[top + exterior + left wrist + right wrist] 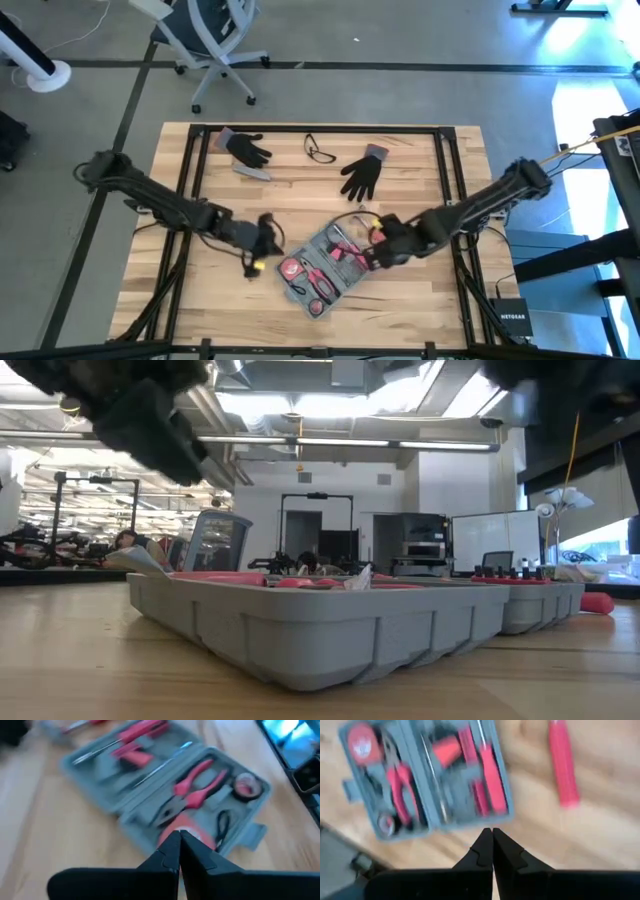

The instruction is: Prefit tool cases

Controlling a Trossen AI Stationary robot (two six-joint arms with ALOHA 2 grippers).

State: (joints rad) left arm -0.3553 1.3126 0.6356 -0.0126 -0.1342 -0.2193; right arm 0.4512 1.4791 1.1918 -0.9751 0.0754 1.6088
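Observation:
The blue-grey tool case (325, 268) lies open and flat on the wooden table, near the front middle. Both halves face up, and red-handled tools sit in their recesses (195, 790) (425, 780). In the low view its grey walls (330, 625) rest on the tabletop. My left gripper (266, 240) (179, 840) hovers shut just left of the case. My right gripper (380, 248) (492, 834) hovers shut beside the case's right end, pointing steeply down. Neither touches the case.
A loose red-handled tool (563, 765) lies on the table beside the case. Two black gloves (247, 148) (363, 172), a pair of glasses (320, 150) and a small grey bar (252, 172) lie toward the far edge. An office chair (215, 40) stands beyond the table.

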